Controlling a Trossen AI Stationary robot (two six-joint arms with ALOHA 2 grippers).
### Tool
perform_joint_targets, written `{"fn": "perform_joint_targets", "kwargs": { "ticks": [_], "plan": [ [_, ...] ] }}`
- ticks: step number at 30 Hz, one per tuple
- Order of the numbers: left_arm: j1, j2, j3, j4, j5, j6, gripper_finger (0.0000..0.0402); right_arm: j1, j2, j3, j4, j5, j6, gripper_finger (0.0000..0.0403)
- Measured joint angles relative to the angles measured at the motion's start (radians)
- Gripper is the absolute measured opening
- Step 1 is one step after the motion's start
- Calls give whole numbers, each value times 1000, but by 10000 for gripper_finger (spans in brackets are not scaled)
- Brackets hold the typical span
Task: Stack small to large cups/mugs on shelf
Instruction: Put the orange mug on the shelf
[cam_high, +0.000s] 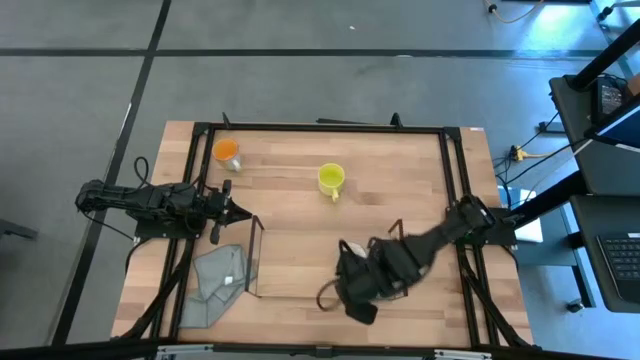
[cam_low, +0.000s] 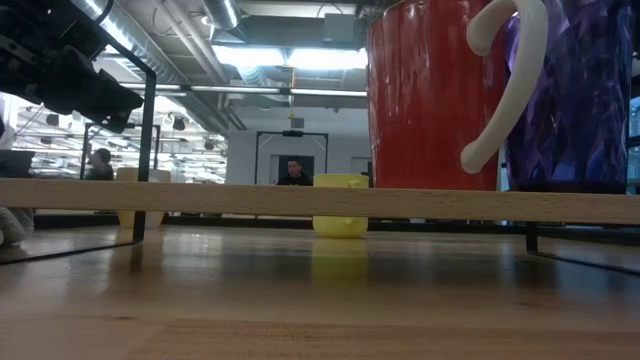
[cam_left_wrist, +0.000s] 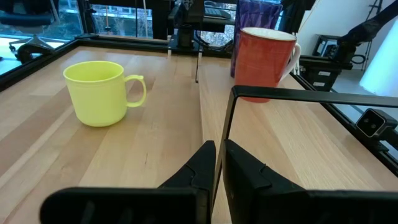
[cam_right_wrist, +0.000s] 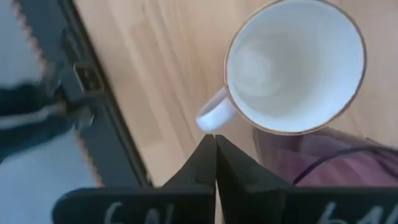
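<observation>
Right jaws (cam_right_wrist: 214, 146) shut, white-lined mug (cam_right_wrist: 292, 65) just beyond tips; left jaws (cam_left_wrist: 216, 152) narrow.

My two arms are dark, nearly black, built of chunky jointed segments with black cables looping beside them. My left gripper (cam_left_wrist: 214, 165) ends in two matte black fingers (cam_left_wrist: 194, 171) that taper to blunt wedges, rising from a broad black crossbar. My right gripper (cam_right_wrist: 215, 158) has the same pointed black fingers, its crossbar carrying faint pale lettering.
</observation>
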Motion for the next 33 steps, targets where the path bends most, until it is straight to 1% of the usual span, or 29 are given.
{"fn": "perform_joint_targets", "kwargs": {
  "ticks": [6, 10, 13, 16, 23, 27, 33],
  "plan": [
    [0, 0, 0, 0, 0, 0, 25, 98, 0, 0, 5, 219, 310, 2],
    [0, 0, 0, 0, 0, 0, 25, 170, 8, 0, 3, 354, 600, 2],
    [0, 0, 0, 0, 0, 0, 25, 209, 26, 0, -14, 406, 808, 2],
    [0, 0, 0, 0, 0, 0, 25, 234, 61, -1, -29, 432, 971, 2],
    [0, 0, 0, 0, 0, 0, 25, 253, 143, -2, -28, 435, 1218, 4],
    [0, 0, 0, 0, 0, 0, 25, 279, 162, -2, -29, 434, 1287, 3],
    [0, 0, 0, 0, 0, 0, 25, 286, 186, -2, -29, 403, 1307, 4]
  ]
}}
